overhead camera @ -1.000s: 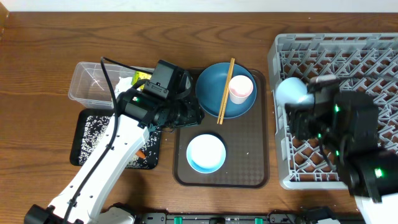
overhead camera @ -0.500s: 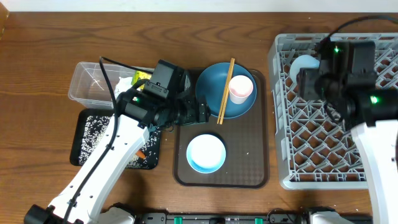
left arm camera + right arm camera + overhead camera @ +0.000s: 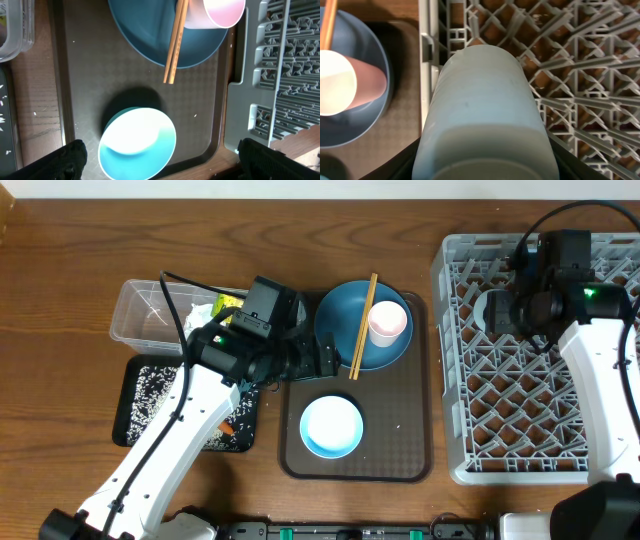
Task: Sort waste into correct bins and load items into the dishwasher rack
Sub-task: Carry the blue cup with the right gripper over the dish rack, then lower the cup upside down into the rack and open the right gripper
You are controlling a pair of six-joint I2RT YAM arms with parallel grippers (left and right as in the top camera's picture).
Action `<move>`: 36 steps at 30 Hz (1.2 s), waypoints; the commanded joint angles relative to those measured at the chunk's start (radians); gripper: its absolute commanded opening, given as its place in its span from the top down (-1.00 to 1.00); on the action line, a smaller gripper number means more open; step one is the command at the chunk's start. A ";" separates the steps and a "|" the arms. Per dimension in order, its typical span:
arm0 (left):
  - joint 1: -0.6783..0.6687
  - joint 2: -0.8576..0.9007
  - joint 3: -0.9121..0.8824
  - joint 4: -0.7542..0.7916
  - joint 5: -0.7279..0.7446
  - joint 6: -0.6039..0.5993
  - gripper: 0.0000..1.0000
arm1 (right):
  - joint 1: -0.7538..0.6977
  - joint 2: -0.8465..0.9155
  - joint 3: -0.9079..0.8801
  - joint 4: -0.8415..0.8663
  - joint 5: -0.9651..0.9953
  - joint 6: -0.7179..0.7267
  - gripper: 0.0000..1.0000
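Note:
My right gripper is shut on the light-blue cup, which lies on its side over the back-left part of the grey dishwasher rack. My left gripper hangs open and empty above the brown tray's left part. Below it sits the light-blue bowl. The dark-blue plate carries the chopsticks and the pale-pink cup. A white napkin and a yellow-green packet lie in the clear tub.
The brown serving tray lies between the bins and the rack. A black tray with scattered rice and an orange carrot bit sits in front of the clear tub. My left arm crosses over it.
My left gripper has opened wide in place. My right arm has carried the light-blue cup from the rack's left side toward its back-left part.

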 commanded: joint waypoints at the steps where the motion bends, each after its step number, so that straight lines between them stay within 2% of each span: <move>1: 0.004 -0.005 -0.006 -0.002 -0.013 0.003 -1.00 | -0.010 0.025 0.020 0.000 -0.067 -0.038 0.98; 36: 0.004 -0.005 -0.006 -0.002 -0.013 0.003 -0.99 | -0.010 0.088 -0.014 -0.048 -0.059 -0.040 0.98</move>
